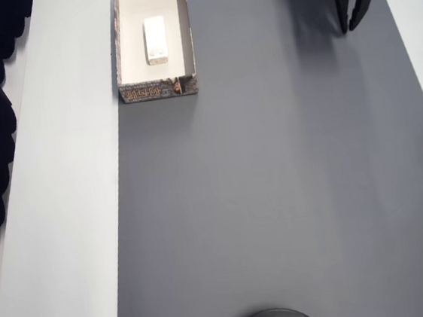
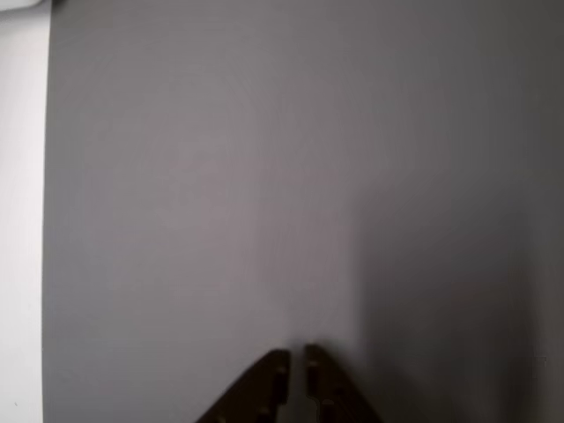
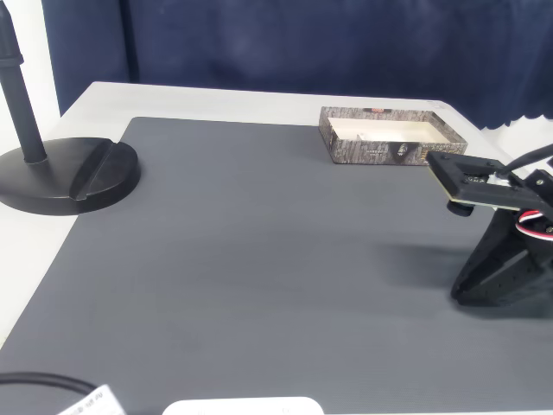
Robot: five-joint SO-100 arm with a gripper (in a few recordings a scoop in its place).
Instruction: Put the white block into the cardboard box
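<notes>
White block (image 1: 155,40): lying inside cardboard box (image 1: 176,26), mat's far corner; gripper (image 2: 294,366) nearly closed, empty, well apart; task apparently done.

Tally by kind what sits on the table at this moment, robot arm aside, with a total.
White block: 1, lying inside the box
Cardboard box: 1, at the grey mat's far corner
Grey mat: 1
Black round stand base: 1
White rounded object: 1, at the mat's near edge
Total: at least 5
The gripper rests nearly shut, away from the box, holding nothing.

One white block (image 1: 156,40), one cardboard box (image 1: 158,90)
</notes>
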